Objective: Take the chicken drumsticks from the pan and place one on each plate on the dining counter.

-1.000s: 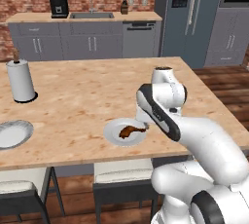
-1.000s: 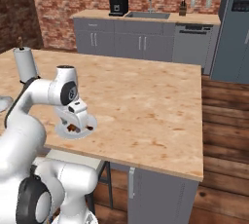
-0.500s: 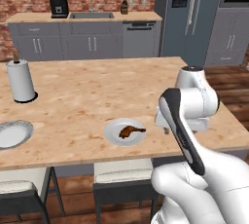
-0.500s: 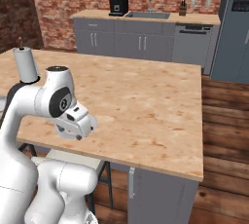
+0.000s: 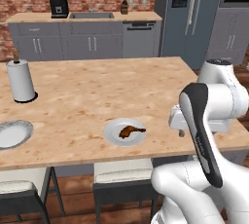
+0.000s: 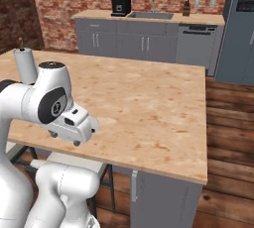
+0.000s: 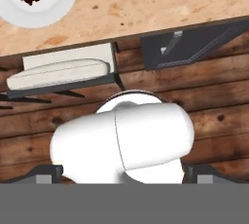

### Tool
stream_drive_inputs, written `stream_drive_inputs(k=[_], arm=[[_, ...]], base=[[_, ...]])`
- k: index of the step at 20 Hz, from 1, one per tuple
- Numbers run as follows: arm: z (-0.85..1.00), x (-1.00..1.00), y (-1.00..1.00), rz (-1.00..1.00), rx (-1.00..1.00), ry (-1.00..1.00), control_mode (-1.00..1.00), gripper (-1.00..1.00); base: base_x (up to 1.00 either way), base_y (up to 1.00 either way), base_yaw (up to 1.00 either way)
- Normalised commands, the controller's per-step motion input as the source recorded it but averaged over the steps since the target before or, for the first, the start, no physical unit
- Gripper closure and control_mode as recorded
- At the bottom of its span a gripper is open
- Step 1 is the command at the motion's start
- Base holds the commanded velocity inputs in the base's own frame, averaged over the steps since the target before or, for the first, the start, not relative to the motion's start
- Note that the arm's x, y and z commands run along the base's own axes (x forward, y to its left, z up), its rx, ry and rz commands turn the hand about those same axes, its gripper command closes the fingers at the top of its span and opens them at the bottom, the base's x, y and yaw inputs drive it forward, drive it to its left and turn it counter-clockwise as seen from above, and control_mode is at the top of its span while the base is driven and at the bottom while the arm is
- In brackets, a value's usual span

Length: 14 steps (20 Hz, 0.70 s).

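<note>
You are looking at the dining table [image 5: 97, 91], where one plate [image 5: 125, 132] is carrying a chicken drumstick [image 5: 131, 131]. The second plate [image 5: 12, 134], well left of it, is sitting empty, so I judge half remaining. The fingers are standing open, gripping nothing.

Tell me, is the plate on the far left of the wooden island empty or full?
Empty. The left plate shows a bare grey surface, while the other plate holds a drumstick.
</note>
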Motion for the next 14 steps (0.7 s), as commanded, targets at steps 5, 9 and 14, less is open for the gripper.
stream_drive_inputs(k=[5, 9, 14], arm=[[0.0, -0.02, 0.0, -0.01, 0.0, -0.02, 1.0, -1.0], [0.0, 0.0, 0.0, 0.0, 0.0, 0.0, 1.0, -1.0], [0.0, 0.0, 0.0, 0.0, 0.0, 0.0, 1.0, -1.0]], base=[[0.0, 0.0, 0.0], [-0.06, -0.24, -0.09], [-0.13, -0.75, -0.24]])
